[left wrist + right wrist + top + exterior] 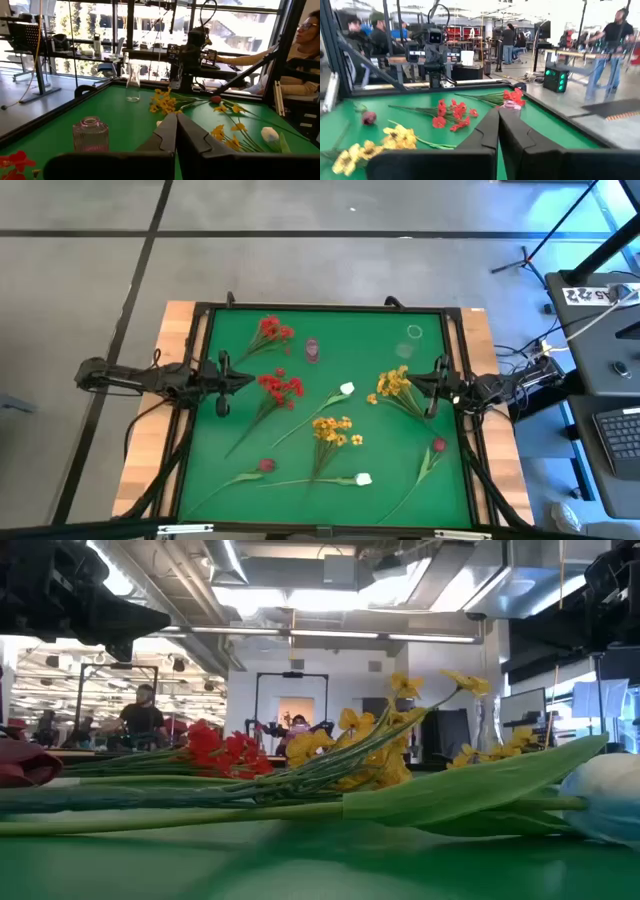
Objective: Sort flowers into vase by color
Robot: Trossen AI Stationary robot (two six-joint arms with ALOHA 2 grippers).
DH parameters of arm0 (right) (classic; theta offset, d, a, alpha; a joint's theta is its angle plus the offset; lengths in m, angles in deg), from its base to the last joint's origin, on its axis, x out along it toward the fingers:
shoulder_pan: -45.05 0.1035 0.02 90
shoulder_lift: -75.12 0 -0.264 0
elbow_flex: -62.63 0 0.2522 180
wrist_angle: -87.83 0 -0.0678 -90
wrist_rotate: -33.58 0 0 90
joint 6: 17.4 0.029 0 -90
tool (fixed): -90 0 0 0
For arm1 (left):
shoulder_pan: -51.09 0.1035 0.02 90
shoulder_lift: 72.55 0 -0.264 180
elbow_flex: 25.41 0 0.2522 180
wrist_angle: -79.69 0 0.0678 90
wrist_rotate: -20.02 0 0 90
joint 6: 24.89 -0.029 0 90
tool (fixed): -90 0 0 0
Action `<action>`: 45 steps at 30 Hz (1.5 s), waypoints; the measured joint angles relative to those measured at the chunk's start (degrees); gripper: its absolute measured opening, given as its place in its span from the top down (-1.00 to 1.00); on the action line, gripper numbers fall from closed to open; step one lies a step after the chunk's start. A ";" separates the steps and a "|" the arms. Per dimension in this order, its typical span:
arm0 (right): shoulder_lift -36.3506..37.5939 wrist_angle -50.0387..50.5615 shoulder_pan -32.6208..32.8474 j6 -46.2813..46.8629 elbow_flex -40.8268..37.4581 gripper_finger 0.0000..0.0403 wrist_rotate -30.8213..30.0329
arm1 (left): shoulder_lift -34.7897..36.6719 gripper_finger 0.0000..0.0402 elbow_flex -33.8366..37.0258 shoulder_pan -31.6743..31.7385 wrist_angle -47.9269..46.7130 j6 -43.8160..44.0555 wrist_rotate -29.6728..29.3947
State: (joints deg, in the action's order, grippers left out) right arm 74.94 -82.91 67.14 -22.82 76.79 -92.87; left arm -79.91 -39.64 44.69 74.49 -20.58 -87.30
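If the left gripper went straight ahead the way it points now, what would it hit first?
Probably the near red spray, just ahead of the left gripper in the high view. With height unclear, it might pass above it toward the yellow spray.

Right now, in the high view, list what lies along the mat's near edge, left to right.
maroon bud → white bud → second maroon bud, near the right edge.

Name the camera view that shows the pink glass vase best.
Left wrist view: the pink vase stands close and upright on the green mat. The high view shows it only from above; the right wrist view shows just a distant glimpse; the low view hides it.
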 joint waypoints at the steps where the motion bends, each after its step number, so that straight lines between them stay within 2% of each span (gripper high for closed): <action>1: 0.02 0.00 0.00 -0.49 0.02 0.94 0.00 | -0.01 1.00 0.00 -0.02 0.00 -0.02 0.00; 29: 0.00 -1.94 0.00 -0.88 0.00 0.94 0.07 | -0.02 1.00 0.00 0.00 0.00 0.00 0.00; 37: -0.02 -5.15 0.00 -1.05 0.02 0.94 3.44 | 0.00 1.00 0.00 -0.01 0.00 -0.02 0.00; 45: -0.79 -5.57 0.00 -0.59 3.23 0.94 2.95 | 0.00 1.00 0.00 0.00 0.00 -0.02 0.00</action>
State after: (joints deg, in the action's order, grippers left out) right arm 74.15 -88.48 67.14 -23.42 80.02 -89.92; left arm -79.91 -39.64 44.69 74.49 -20.60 -87.30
